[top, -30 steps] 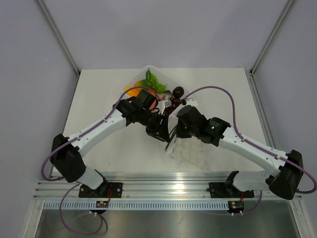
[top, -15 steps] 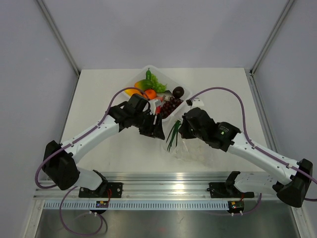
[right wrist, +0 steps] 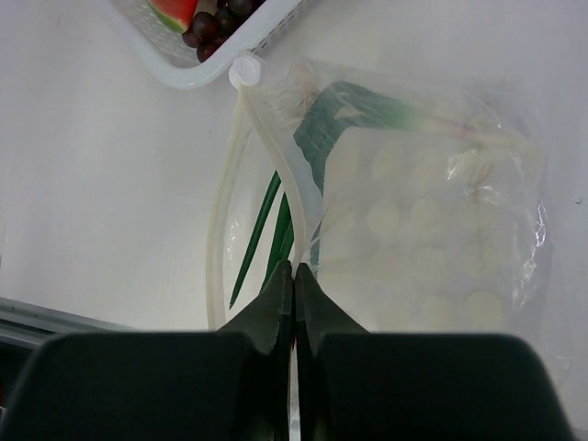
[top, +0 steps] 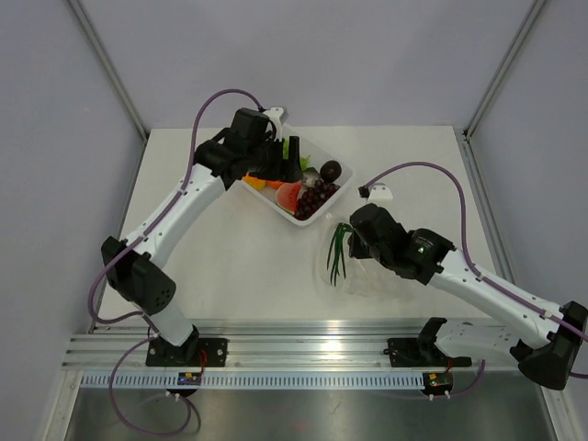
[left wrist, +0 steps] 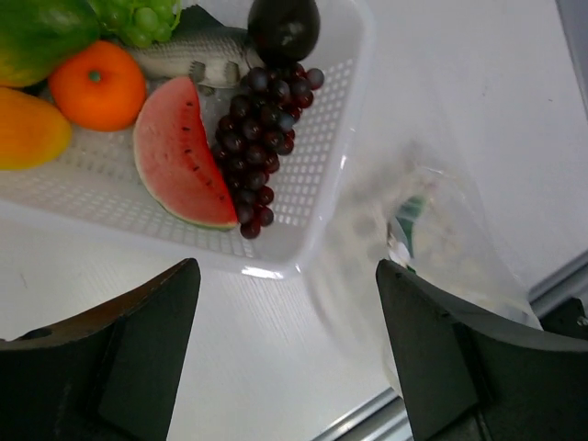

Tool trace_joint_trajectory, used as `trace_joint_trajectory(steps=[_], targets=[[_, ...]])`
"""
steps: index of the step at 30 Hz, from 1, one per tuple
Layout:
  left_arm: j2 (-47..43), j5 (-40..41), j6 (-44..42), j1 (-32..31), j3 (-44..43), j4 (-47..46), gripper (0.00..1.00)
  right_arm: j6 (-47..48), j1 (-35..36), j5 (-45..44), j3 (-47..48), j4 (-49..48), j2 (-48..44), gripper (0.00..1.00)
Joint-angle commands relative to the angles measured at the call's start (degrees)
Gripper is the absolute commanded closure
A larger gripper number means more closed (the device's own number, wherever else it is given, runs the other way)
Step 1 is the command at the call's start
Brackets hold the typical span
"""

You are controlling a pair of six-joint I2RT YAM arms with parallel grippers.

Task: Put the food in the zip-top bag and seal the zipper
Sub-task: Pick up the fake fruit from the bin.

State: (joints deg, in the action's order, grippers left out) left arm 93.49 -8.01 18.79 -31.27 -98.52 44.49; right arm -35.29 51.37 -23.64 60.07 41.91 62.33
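Note:
The clear zip-top bag (top: pixel 372 278) lies on the table right of centre. My right gripper (top: pixel 352 242) is shut on its zipper strip (right wrist: pixel 292 197) at the mouth edge; its jaws are pressed together on that strip in the right wrist view (right wrist: pixel 294 272). The green onion (right wrist: pixel 367 106) lies in the bag (right wrist: pixel 432 220), its leaf tips lying inside the mouth. My left gripper (top: pixel 294 165) hovers open and empty over the tray. Below it lie the watermelon slice (left wrist: pixel 179 156), dark grapes (left wrist: pixel 262 119), orange (left wrist: pixel 96 83), dark round fruit (left wrist: pixel 283 26) and green pepper (left wrist: pixel 37 32).
The white mesh tray (top: pixel 305 219) stands at the back centre, its near corner (right wrist: pixel 197 73) close to the bag's mouth. A yellow piece (left wrist: pixel 26 138) and light green grapes (left wrist: pixel 138 16) also lie in it. The table's front rail (top: pixel 303 335) runs below.
My left gripper has left the bag's mouth and moved back over the tray, empty. The green onion now lies in the bag. My right gripper kept its hold, shifting slightly right.

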Motion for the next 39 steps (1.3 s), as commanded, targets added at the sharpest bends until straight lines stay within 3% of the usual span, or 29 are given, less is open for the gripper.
trace_joint_trajectory(steps=[1, 9, 15, 26, 39], targets=[[6.6, 2.8, -3.1, 0.4, -5.1, 1.6, 0.19, -2.1, -0.1, -4.6, 1.9, 1.9, -1.1, 1.0], [21.5, -8.2, 0.2, 0.6, -20.5, -3.3, 0.17, -2.8, -0.1, -4.7, 1.9, 3.2, -0.6, 1.0], [31.5, -15.1, 7.0, 2.3, -23.9, -12.4, 0.11, -2.5, -0.1, -4.4, 2.2, 2.7, 0.5, 1.0], [42.8, -13.0, 8.0, 2.4, -30.1, -18.1, 0.09, -3.2, -0.1, -3.6, 2.6, 2.0, 0.9, 1.0], [49.2, -14.4, 11.9, 2.4, -34.2, -22.1, 0.13, -2.9, -0.1, -3.0, 2.6, 1.9, 1.7, 1.0]])
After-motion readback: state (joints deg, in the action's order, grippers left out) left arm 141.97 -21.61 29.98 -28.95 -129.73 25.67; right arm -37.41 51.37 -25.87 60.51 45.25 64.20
